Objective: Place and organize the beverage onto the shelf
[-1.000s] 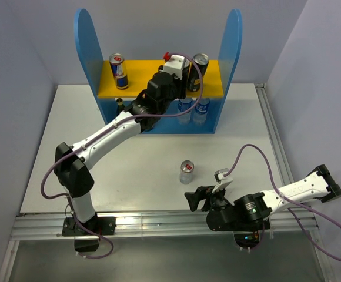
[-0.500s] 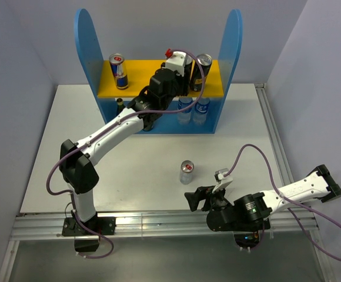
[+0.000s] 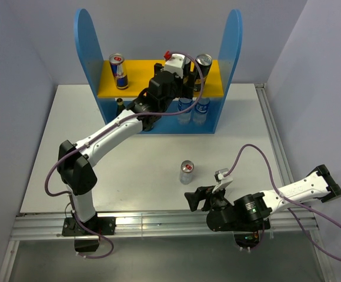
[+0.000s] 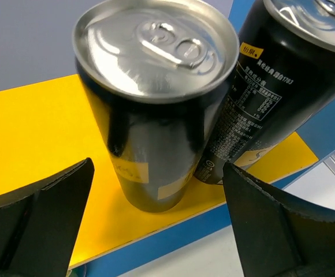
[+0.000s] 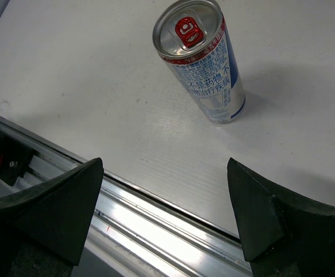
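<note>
The shelf (image 3: 234,53) stands at the back with blue side panels and a yellow upper board (image 4: 34,133). Two dark cans stand on that board side by side: one (image 4: 156,109) between my left gripper's (image 4: 162,228) open fingers, untouched, the other (image 4: 286,75) just to its right. In the top view the left gripper (image 3: 187,74) covers the nearer can, and the other dark can (image 3: 203,63) shows beside it. A blue-silver can (image 3: 118,70) stands at the board's left. A silver can (image 5: 205,66) stands on the table ahead of my open right gripper (image 5: 164,222).
On the shelf's lower level stand two small bottles with blue labels (image 3: 193,109), and a dark bottle top (image 3: 119,104) shows at its left. A metal rail (image 5: 156,225) runs along the table's near edge under the right gripper. A raised rail lines the table's right side (image 3: 271,126).
The left gripper carried the dark can slightly right onto the upper board, then opened and let it go. The can stands next to the other dark can. The right arm has not moved.
</note>
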Motion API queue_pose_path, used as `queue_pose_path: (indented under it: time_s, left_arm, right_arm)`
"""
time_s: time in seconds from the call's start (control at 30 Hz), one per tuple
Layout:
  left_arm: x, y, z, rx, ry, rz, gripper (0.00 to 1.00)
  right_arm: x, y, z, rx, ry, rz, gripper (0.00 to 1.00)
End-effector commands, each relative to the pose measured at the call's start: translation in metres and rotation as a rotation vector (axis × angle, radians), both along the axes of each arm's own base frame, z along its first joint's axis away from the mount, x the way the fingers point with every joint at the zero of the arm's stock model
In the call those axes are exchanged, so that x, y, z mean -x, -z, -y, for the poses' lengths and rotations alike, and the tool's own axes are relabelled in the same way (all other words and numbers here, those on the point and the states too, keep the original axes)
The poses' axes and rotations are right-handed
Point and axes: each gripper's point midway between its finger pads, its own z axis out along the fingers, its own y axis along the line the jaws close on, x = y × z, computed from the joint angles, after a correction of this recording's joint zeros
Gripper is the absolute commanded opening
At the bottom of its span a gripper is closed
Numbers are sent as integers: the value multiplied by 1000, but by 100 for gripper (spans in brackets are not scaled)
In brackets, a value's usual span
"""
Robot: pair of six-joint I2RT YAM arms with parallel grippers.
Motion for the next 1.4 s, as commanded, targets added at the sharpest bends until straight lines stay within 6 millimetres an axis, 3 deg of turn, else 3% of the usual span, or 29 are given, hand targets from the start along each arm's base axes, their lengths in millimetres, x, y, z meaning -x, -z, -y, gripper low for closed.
queue_pose_path:
  time_s: [0.0, 0.23, 0.27, 0.3, 0.33, 0.4, 0.47, 0.5, 0.53, 0.6, 0.63, 0.7, 0.73, 0.77, 0.8, 0.9, 0.93, 0.97, 1.0, 1.03, 1.2, 1.23, 1.27, 1.37]
  left_arm:
    - [9, -44, -14, 74, -22, 85, 99]
    - [25, -57, -37, 86, -51, 96, 99]
    - [28, -51, -39, 85, -56, 83, 99]
    - [34, -60, -48, 97, -65, 93, 99]
    - [36, -50, -51, 75, -72, 68, 99]
    - [45, -55, -60, 88, -72, 63, 99]
    - [54, -41, -63, 72, -63, 27, 99]
    - [63, -47, -69, 84, -65, 31, 99]
    - [69, -32, -73, 63, -67, 4, 99]
    - [91, -33, -81, 67, -73, -2, 99]
    - [104, -8, -86, 20, -115, -43, 99]
    - [133, 0, -96, 9, -136, -56, 99]
    - [145, 28, -102, -14, -173, -96, 99]
    - [171, 44, -90, -24, -122, -127, 99]
    - [189, 70, -94, -35, -100, -161, 99]
    - [239, 102, -80, 68, 4, -249, 99]
    - [262, 137, -76, 49, 49, -295, 99]
    - [271, 145, -77, 67, 66, -303, 99]
    - [282, 173, -80, 40, 77, -319, 99]
    - [299, 181, -73, 57, 116, -330, 99]
    - [343, 225, -48, 69, 273, -342, 99]
    - [347, 217, -34, 134, 311, -329, 99]
    - [349, 230, -26, 118, 325, -331, 99]
    - [351, 244, -1, 118, 354, -302, 99]
  right_arm:
    - [-2, -13, -3, -50, 26, 16, 94]
    - [-2, -12, -4, -40, 27, 20, 95]
    - [-2, -12, -4, -39, 27, 20, 95]
    - [-2, -12, -4, -38, 27, 20, 95]
    - [-2, -11, -4, -34, 27, 22, 95]
    - [-2, -12, -5, -37, 28, 20, 95]
    - [-3, -11, -4, -29, 30, 22, 95]
    - [-3, -12, -5, -31, 32, 22, 95]
    - [-3, -11, -5, -25, 33, 23, 95]
    - [-3, -12, -4, -26, 36, 22, 95]
    - [-2, -11, -4, -25, 34, 21, 95]
    - [-2, -12, -4, -28, 34, 20, 95]
    - [-3, -11, -3, -25, 35, 20, 95]
    - [-3, -12, -3, -28, 38, 21, 95]
    - [-4, -12, -3, -36, 47, 20, 95]
    - [-8, -13, 4, -50, 94, 14, 94]
    - [-11, -8, 14, -13, 111, 20, 94]
    - [-12, -11, 14, -64, 147, -7, 94]
    - [-13, -9, 15, -48, 154, 0, 94]
    - [-14, -7, 19, -23, 161, 8, 94]
    - [-19, -6, 30, -9, 280, 2, 95]
    - [-22, -5, 42, 50, 304, 23, 96]
    - [-22, -9, 40, 3, 344, 1, 97]
    - [-23, -7, 44, 90, 386, 48, 100]
